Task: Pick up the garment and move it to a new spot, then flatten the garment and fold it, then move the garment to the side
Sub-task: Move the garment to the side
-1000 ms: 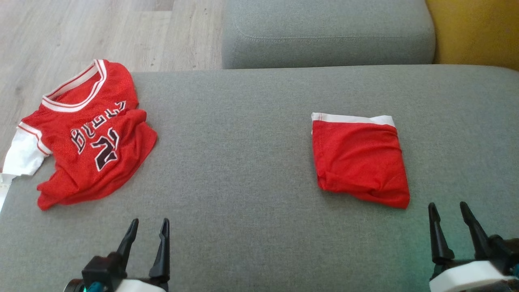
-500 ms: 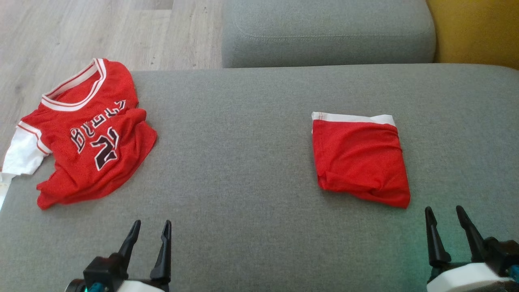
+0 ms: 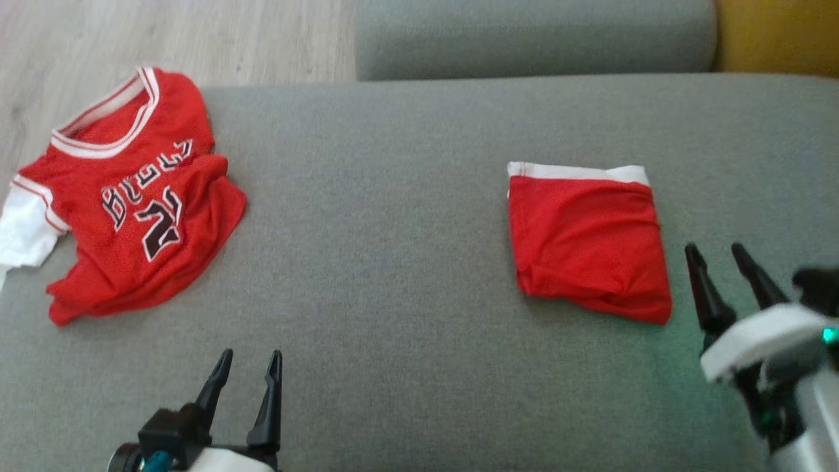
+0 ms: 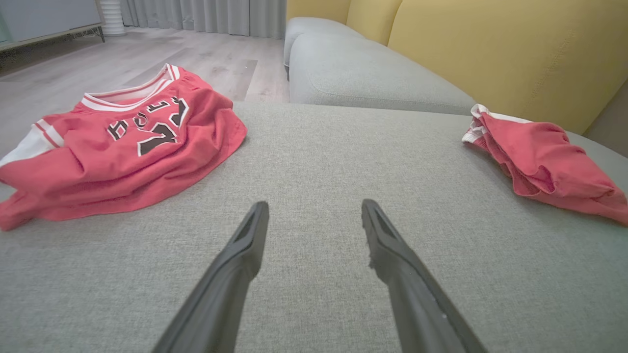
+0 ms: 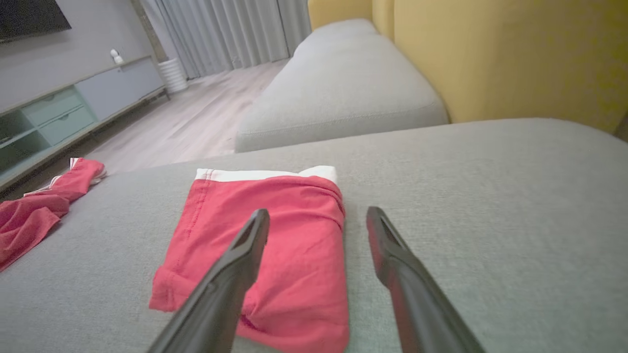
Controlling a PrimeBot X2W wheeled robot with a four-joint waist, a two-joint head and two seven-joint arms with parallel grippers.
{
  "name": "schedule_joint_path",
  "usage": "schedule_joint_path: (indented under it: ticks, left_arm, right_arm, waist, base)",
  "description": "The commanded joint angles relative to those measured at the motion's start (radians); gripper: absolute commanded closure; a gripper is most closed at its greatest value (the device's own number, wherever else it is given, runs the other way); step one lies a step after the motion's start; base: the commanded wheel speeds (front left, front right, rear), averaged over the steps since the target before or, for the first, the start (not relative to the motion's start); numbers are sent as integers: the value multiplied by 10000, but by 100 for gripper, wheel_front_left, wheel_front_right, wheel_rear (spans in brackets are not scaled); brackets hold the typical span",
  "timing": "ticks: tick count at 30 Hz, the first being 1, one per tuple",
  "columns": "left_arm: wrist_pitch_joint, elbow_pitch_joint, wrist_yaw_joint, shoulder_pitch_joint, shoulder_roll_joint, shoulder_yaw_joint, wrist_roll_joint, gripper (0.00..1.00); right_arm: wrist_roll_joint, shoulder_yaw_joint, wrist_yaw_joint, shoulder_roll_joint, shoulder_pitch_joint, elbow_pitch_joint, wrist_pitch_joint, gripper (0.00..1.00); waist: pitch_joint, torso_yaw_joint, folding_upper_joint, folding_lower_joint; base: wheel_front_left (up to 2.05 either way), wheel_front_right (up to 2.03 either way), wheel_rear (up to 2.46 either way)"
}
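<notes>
Right of centre, your folded red garment (image 3: 586, 242) looks ready to move aside; the jersey (image 3: 131, 196) at left lies crumpled. Left gripper (image 3: 249, 359) and right gripper (image 3: 718, 252) stand spread, empty.

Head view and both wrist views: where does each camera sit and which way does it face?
Head view: on the head, looking down at the grey cushion; left pincer lower left, right pincer at right, both open.
Left wrist view: on the left wrist, looking low across the cushion, jersey left, folded garment right; its own two fingers show.
Right wrist view: on the right wrist, aimed at the folded garment; its own fingers show.
Shared: all three show both garments.
</notes>
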Motion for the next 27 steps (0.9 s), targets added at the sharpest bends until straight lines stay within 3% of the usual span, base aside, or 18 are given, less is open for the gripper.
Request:
schedule_joint_path:
  ticks: [1,8,19,21,27]
  left_arm:
    - [-61,-378,-13,-604,-39,244,-10,0]
    - [-61,-309,9,-1054,-39,-104,-159,0]
    - [-61,-190,151,-1422,-40,-513,-368,0]
    - [-61,-196,212,-1412,-40,-512,-409,0]
    - [-61,-267,285,-1199,-40,-410,-408,0]
  right_arm:
    - [130,152,-7,-303,-594,-191,329,0]
    - [403,-383,-7,-158,-2315,1465,2805,0]
    - [-178,-792,-7,191,-3481,4035,3368,0]
    - [8,-1030,-7,307,-3605,4324,3205,100]
    - [49,-1062,-7,440,-3817,4475,2634,100]
  waist:
    - [239,73,0,0]
    - [860,571,0,0]
    - [1268,1229,0,0]
    - [1248,1233,0,0]
    - [1190,540,0,0]
  base:
    - [0,0,0]
    - [0,0,0]
    - [0,0,0]
    - [0,0,0]
    - [0,0,0]
